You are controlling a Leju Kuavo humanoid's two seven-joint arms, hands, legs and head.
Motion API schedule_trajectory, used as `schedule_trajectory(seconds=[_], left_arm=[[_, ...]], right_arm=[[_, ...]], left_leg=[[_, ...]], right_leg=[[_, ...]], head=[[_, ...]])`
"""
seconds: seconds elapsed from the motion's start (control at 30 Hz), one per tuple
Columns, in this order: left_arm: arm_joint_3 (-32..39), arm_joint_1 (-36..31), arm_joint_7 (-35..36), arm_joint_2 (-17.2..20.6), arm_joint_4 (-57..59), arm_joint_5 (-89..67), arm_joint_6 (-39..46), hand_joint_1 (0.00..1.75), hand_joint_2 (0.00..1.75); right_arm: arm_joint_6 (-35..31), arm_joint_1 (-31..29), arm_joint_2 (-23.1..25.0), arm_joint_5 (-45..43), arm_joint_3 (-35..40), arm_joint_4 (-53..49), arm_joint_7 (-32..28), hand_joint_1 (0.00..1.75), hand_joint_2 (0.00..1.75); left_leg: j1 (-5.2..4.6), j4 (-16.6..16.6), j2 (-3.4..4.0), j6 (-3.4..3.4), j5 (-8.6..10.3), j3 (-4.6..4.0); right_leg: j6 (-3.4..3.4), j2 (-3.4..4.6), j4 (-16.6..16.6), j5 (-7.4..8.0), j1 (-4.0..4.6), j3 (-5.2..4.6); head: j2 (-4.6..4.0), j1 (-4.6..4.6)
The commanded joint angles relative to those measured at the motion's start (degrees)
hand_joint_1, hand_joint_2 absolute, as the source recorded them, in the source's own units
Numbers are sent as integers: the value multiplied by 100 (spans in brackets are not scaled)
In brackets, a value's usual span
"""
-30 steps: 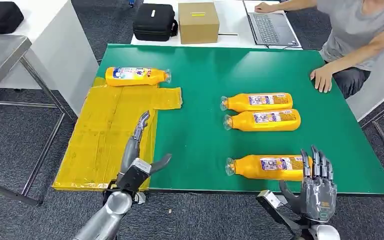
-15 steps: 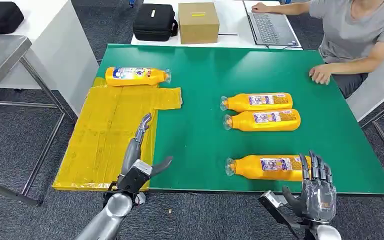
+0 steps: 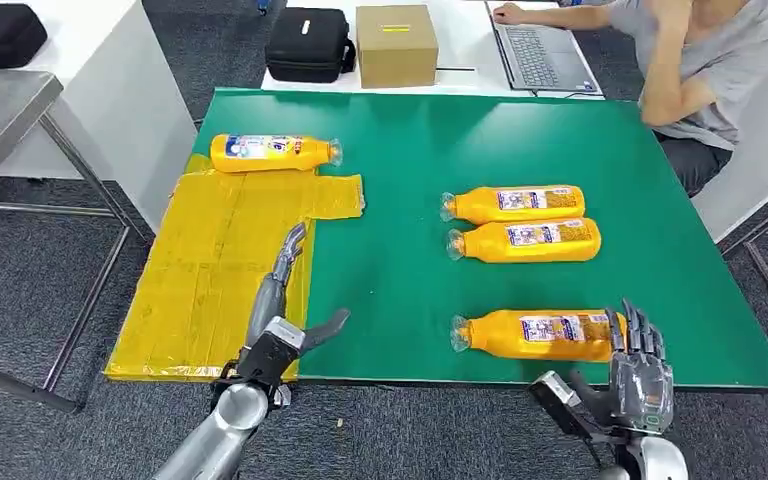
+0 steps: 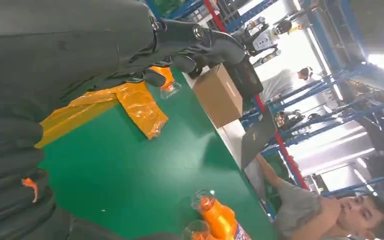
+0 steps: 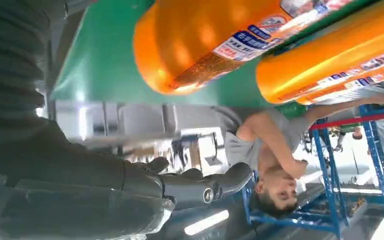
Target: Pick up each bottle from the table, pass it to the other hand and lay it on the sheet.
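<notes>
Four orange bottles lie on their sides on the green counter [image 3: 410, 130]. One bottle [image 3: 272, 153] rests at the far edge of the yellow sheet [image 3: 210, 270], well ahead of the left hand [image 3: 285, 300], cap pointing toward the counter's middle. Two more lie side by side, touching or nearly so, ahead of the right hand [image 3: 635, 365]: the far bottle [image 3: 515, 204] and the middle bottle [image 3: 525, 241], caps pointing toward the sheet. The near bottle [image 3: 535, 335] lies just ahead of the right hand, its base end by the fingertips; whether they touch it cannot be told.

The left hand hovers over the near edge of the sheet where it meets the green, fingers stretched forward and thumb spread aside, holding nothing. The right hand stands at the counter's near edge, fingers upright and apart, thumb out to the side, empty.

Beyond the counter, on a white table, stand one black case [image 3: 308, 44], one cardboard box [image 3: 397, 45] and one laptop [image 3: 540, 55], with one person [image 3: 700, 70] seated at it.
</notes>
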Motion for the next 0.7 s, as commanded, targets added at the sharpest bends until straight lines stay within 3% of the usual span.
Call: schedule_trajectory(seconds=[0.03, 0.7], left_arm=[[-188, -292, -52, 43, 572, 69, 99, 0, 175], [-311, -369, -149, 94, 704, 226, 243, 0, 175]], right_arm=[[-137, -910, -211, -81, 170, 1626, -154, 0, 175], [-326, -1204, -410, -612, 409, 2359, -463, 0, 175]], left_leg=[[4, -5, 13, -9, -6, 23], [4, 2, 11, -16, -19, 37]], right_leg=[[-8, 9, -8, -2, 5, 21], [-16, 2, 5, -18, 6, 34]], head=[[0, 2], [0, 0]])
